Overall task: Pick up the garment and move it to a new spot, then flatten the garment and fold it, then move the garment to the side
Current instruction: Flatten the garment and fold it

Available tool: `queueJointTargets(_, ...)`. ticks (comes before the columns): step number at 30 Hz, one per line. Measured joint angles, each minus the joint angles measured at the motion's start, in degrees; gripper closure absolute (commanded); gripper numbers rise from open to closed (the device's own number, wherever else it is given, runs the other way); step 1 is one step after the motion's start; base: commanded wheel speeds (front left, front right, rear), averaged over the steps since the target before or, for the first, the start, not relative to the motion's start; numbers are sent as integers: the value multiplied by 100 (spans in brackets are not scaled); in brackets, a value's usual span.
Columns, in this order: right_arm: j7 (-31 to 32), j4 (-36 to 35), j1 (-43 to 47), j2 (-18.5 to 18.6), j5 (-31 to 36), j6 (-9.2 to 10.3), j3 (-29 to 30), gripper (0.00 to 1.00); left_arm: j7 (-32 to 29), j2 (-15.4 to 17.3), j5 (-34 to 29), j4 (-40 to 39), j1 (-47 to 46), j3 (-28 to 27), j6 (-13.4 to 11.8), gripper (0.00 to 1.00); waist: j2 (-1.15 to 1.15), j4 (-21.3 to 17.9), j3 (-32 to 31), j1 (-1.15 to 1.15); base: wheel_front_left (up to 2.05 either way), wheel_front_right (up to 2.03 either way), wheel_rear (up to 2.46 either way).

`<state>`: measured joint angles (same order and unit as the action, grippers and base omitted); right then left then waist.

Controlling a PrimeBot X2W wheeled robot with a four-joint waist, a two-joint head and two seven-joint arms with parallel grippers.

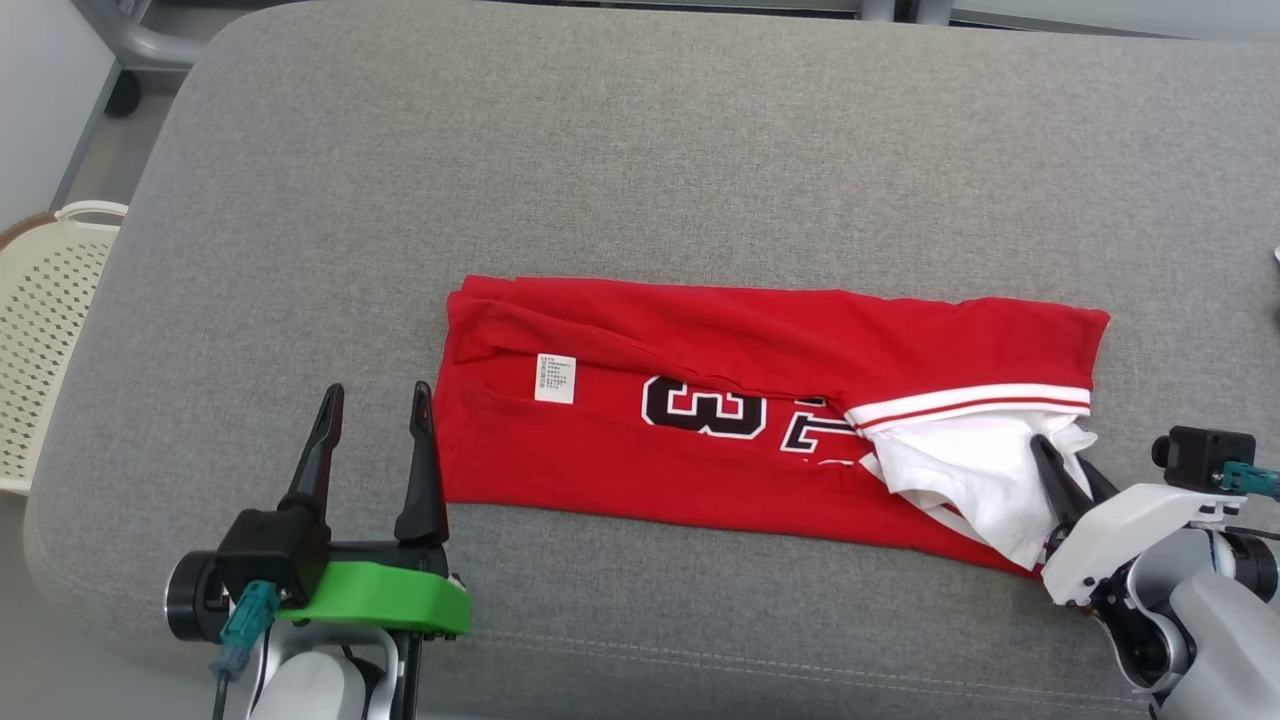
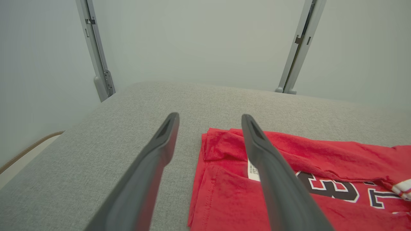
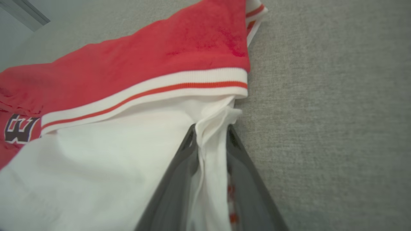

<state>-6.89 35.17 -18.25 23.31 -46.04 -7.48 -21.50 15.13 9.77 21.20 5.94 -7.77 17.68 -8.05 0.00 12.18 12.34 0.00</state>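
The red garment [image 1: 700, 420] is lying in a long folded strip across the middle of the grey cushion [image 1: 640, 150], running left to right, with a black-and-white number [image 1: 703, 407] showing on its near half and a small white label [image 1: 556, 379] sitting towards its left end. At the right end a white and red striped trim [image 1: 970, 402] is crossing the fabric, and a white panel [image 1: 960, 465] is spilling out below it towards the near edge.

Over on the right, the right claw [image 3: 210, 128] is reaching in from the near right corner, and its fingers are pinching a raised fold of that white cloth between them, with only the thickness of the fabric parting them.

On the left, the left claw [image 1: 377, 390] is hanging wide open and holding nothing, its fingers pointing away, the right one lining up with the garment's left edge. A cream perforated basket [image 1: 50, 330] is sitting off the cushion's left side.
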Motion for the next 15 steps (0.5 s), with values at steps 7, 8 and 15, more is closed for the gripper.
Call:
queueJointTargets(7,-182,1,-63,81,-420,-10,-209,100,-1,-104,-120,10,-1,-157,105,0,0,-117,-12,0,0,0,0)
queueJointTargets(8,-235,10,-63,112,-470,-11,-210,100,-1,-119,-122,10,1,-181,127,0,0,-143,-13,0,0,0,0)
queueJointTargets(15,-538,171,-44,494,-725,-9,-3,100,-1,-168,-260,10,3,-316,222,0,0,-372,4,0,0,0,0)
